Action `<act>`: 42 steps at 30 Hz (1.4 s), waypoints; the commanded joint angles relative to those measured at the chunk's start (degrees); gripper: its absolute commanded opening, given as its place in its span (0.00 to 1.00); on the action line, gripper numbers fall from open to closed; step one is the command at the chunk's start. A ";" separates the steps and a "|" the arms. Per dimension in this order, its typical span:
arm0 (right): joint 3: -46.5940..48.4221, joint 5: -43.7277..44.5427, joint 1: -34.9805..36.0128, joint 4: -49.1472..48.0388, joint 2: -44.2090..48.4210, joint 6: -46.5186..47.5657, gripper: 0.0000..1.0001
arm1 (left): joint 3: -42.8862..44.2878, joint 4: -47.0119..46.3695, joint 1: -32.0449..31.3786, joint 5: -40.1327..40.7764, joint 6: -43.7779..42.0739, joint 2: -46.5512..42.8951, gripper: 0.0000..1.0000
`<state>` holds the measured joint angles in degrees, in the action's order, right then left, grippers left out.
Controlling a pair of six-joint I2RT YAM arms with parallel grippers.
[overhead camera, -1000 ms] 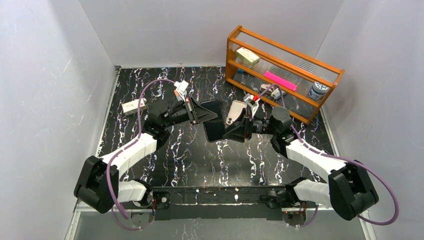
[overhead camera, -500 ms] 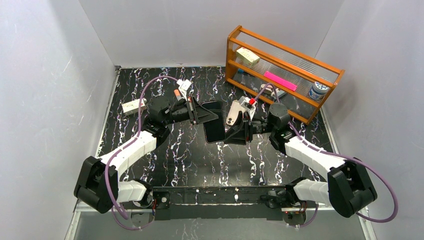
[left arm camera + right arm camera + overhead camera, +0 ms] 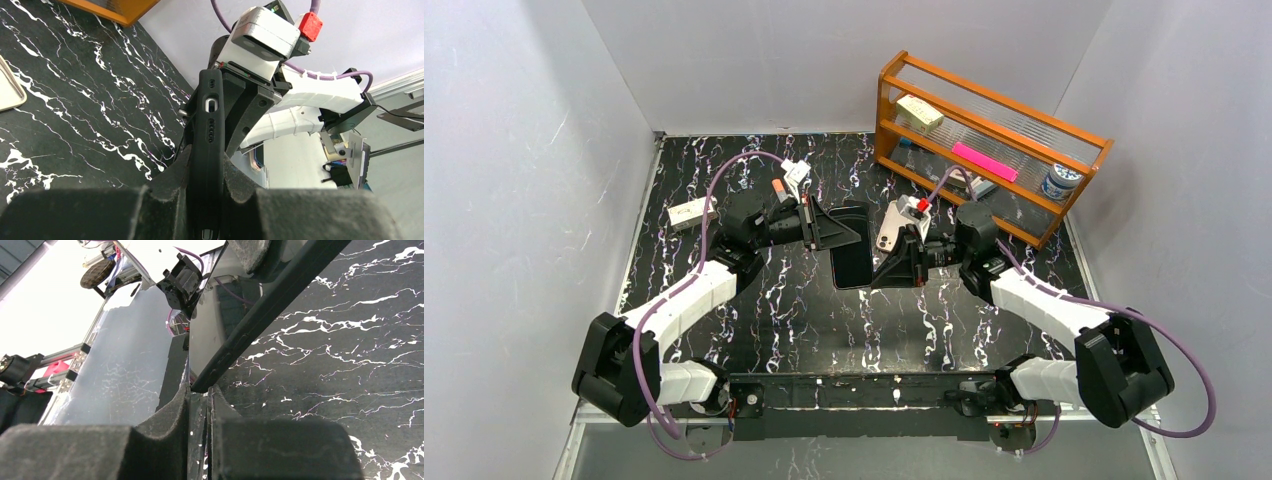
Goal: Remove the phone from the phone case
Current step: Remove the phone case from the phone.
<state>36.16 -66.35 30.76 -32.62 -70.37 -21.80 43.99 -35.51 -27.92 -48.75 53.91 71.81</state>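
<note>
The phone in its black case (image 3: pixel 852 258) is held off the table between my two arms, screen up. My left gripper (image 3: pixel 848 226) is shut on the case's left long side. In the left wrist view the case's edge (image 3: pixel 210 145), with its button and port holes, runs up between the pads. My right gripper (image 3: pixel 892 268) is at the phone's near right corner. In the right wrist view that corner (image 3: pixel 200 385) sits at the tips of the almost closed fingers (image 3: pixel 175 410), pinched between them.
A beige phone-shaped item (image 3: pixel 887 228) lies just right of the held phone. A wooden rack (image 3: pixel 984 140) with a pink item, a box and a tin stands at the back right. A small white box (image 3: pixel 691 211) lies at the left.
My right gripper has moved slightly toward the front and closed on the phone's corner. The left gripper has shifted slightly with the phone still in it.
</note>
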 commanded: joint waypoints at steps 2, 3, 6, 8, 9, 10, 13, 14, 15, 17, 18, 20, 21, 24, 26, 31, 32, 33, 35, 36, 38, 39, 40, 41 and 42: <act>4.38 -1.82 0.76 0.28 -0.13 7.91 0.10 | 2.57 0.06 0.15 -0.78 1.58 -0.04 0.00; 4.81 -1.68 0.90 0.99 -0.31 9.17 0.09 | 2.66 0.08 0.15 -1.06 1.86 0.13 0.00; 6.76 0.09 1.28 5.04 -1.08 13.99 0.07 | 2.64 0.46 0.15 -1.34 2.50 0.26 0.00; 7.89 1.96 1.42 7.45 -1.70 17.46 0.05 | 2.62 0.69 0.15 -1.56 2.72 0.11 0.00; 8.27 2.97 1.52 8.14 -1.93 18.74 0.05 | 2.58 0.70 0.10 -1.59 2.97 0.02 0.00; 8.57 3.79 1.62 8.78 -2.27 20.11 0.04 | 2.52 0.70 0.07 -1.71 3.25 -0.05 0.00; 9.37 6.00 1.86 10.58 -2.98 24.56 0.03 | 2.46 0.72 0.06 -2.37 4.07 -0.18 0.00; 9.59 6.59 1.93 10.75 -3.28 25.72 0.03 | 2.50 0.73 0.02 -2.52 4.39 -0.18 0.00; 9.77 6.99 2.05 11.10 -3.47 26.81 0.03 | 2.48 0.78 -0.02 -2.59 4.67 -0.18 0.00; 9.97 8.16 2.33 11.22 -3.88 28.87 0.02 | 2.50 0.75 -0.10 -2.98 5.00 -0.18 0.00; 10.17 8.94 2.37 11.13 -4.12 29.46 0.01 | 2.51 0.72 -0.12 -3.03 5.34 -0.18 0.00; 10.51 10.57 2.56 11.56 -4.59 30.76 0.01 | 2.44 0.79 -0.16 -3.41 5.68 -0.03 0.00; 10.71 11.53 2.63 11.81 -4.82 31.39 0.01 | 2.42 0.77 -0.12 -3.45 5.89 -0.01 0.00; 10.64 14.07 2.83 12.23 -5.04 33.20 0.01 | 2.37 0.70 -0.11 -3.96 6.39 0.21 0.00; 10.47 15.27 2.97 12.51 -5.04 34.55 0.01 | 2.46 0.75 -0.11 -4.16 7.01 0.41 0.00; 10.14 18.29 3.30 13.20 -4.66 36.76 0.01 | 2.76 0.61 -0.12 -4.24 7.80 1.02 0.00; 9.97 18.76 3.31 12.89 -4.49 36.89 0.01 | 2.77 0.61 -0.11 -4.17 7.83 1.17 0.00; 9.77 19.18 3.32 12.52 -4.31 36.99 0.01 | 2.77 0.61 -0.11 -4.24 7.90 1.36 0.00; 9.28 20.02 3.43 11.72 -3.90 36.89 0.01 | 2.71 0.61 -0.11 -4.03 8.04 1.64 0.00; 8.90 20.47 3.49 11.07 -3.78 36.72 0.01 | 2.81 0.61 -0.11 -4.13 8.06 1.66 0.00; 8.38 21.98 3.76 10.13 -3.68 36.59 0.01 | 2.97 0.61 -0.11 -4.22 8.18 1.60 0.00; 8.27 22.72 3.78 9.86 -3.72 36.15 0.01 | 3.06 0.57 -0.11 -4.12 8.04 1.44 0.00; 8.19 23.24 3.74 9.59 -3.72 35.54 0.03 | 3.24 0.58 -0.11 -4.00 7.89 1.36 0.00; 7.98 23.32 3.77 9.34 -3.60 34.95 0.04 | 3.28 0.61 -0.11 -3.92 7.61 1.27 0.00; 7.76 23.52 3.75 9.10 -3.43 33.87 0.06 | 3.30 0.69 -0.11 -3.59 7.17 1.11 0.00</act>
<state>43.35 -47.66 34.26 -18.13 -74.63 12.36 44.10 -32.56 -27.90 -49.84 59.09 74.39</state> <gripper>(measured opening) 0.036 0.134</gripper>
